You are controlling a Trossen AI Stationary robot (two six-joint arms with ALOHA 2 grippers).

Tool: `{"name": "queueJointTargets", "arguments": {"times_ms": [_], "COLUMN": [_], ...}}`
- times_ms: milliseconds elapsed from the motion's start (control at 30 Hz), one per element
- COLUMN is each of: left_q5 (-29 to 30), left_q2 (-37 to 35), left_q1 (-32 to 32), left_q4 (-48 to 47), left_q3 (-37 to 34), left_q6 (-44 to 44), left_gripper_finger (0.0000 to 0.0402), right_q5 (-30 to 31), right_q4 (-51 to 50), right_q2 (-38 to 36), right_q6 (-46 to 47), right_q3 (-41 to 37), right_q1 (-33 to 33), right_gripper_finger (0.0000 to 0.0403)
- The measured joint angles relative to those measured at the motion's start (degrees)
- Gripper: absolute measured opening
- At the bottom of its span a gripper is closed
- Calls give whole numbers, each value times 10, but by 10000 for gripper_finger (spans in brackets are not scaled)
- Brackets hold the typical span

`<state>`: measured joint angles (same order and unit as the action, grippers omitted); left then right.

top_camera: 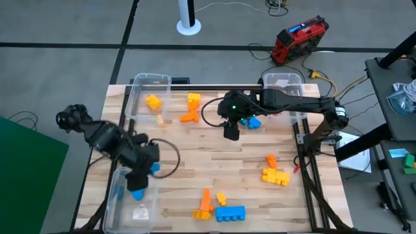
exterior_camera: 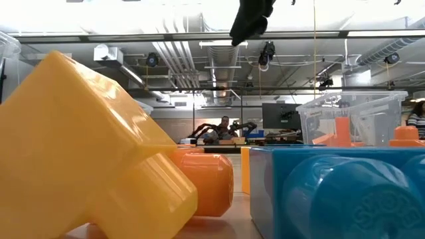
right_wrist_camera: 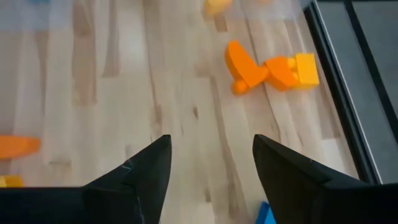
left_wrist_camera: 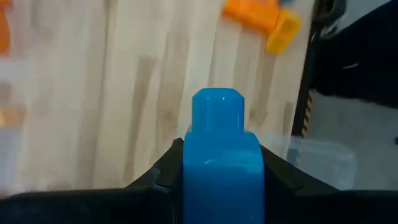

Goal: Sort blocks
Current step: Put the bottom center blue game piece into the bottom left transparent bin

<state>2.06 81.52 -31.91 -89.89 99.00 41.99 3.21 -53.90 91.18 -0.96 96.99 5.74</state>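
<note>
My left gripper [top_camera: 138, 188] is shut on a blue block [left_wrist_camera: 219, 158] and hangs over the clear bin [top_camera: 123, 207] at the table's near left corner. My right gripper [right_wrist_camera: 211, 168] stands open above bare wood near the table's far middle [top_camera: 231, 133], with nothing between its fingers. Loose blocks lie on the table: an orange and a yellow one [right_wrist_camera: 270, 67] just beyond it, a blue one [top_camera: 252, 121] beside it, and yellow [top_camera: 275, 176], orange [top_camera: 205, 203] and blue [top_camera: 230, 212] ones toward the near edge. My left gripper pinches the blue block by its two opposite side faces [left_wrist_camera: 189, 171], one finger [left_wrist_camera: 163, 174] on each side. The block's round stud [left_wrist_camera: 216, 109] sticks out beyond the fingertips. The fingers point down, and the block is lifted clear.
Two more clear bins stand at the far edge: one on the left [top_camera: 148, 88] holding a yellow block [top_camera: 153, 102], and one on the right [top_camera: 283, 81]. Large in the low view lie a yellow [exterior_camera: 86, 146], an orange [exterior_camera: 206, 179] and a blue block [exterior_camera: 339, 192].
</note>
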Motion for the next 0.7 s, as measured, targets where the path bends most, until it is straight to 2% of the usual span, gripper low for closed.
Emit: {"name": "queueJointTargets", "arguments": {"times_ms": [233, 467, 700], "left_q5": [-14, -13, -20], "left_q2": [-59, -145, -179], "left_q1": [-65, -74, -74], "left_q4": [22, 164, 163], "left_q3": [-152, -300, -372], "left_q6": [115, 181, 297], "left_gripper_finger": [108, 110, 151], "right_q5": [-2, -7, -9], "right_q4": [1, 1, 1], "right_q2": [0, 0, 0], "right_q6": [5, 19, 35], "right_q3": [-14, -15, -15], "right_q1": [-1, -1, -2], "right_gripper_finger": [198, 195, 201]}}
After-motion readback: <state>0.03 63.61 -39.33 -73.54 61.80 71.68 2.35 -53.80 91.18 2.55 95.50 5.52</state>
